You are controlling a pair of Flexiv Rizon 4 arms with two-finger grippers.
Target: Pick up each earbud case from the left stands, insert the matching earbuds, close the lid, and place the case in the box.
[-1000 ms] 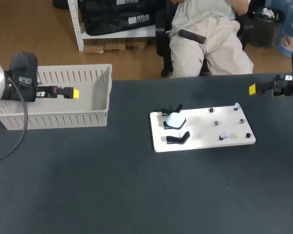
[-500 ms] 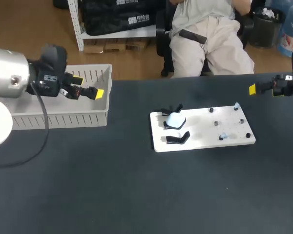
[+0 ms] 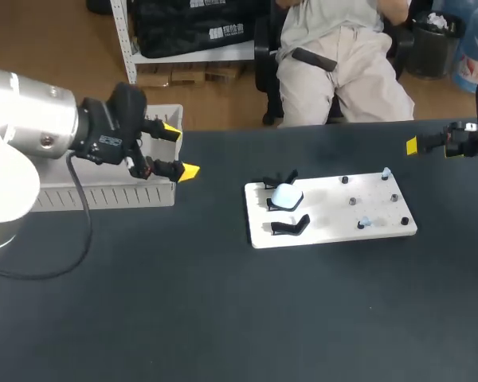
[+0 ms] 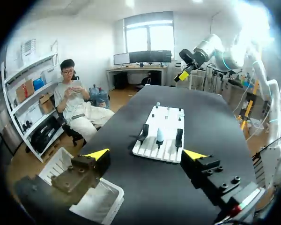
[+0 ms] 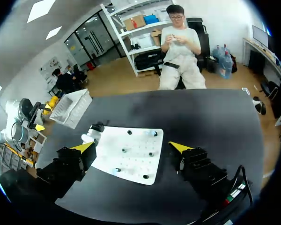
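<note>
Swinging out of the box over the last second, the left gripper now hangs at the box corner nearest the white board, left of the board and apart from it. Its yellow-tipped fingers are spread wide with nothing between them. In the left wrist view the board lies ahead of those open fingers.

On the board's left end stand the black stands. The pale earbud case sits on the middle one, upright and untouched. The stands on either side of it hold nothing. Small dark pegs dot the board's right half, and two small pale earbuds rest there, one near the board's front edge and one at its far right corner.

The right gripper has kept its place beyond the board's right end, well apart from it. Its fingers are likewise wide open and hold nothing.
</note>
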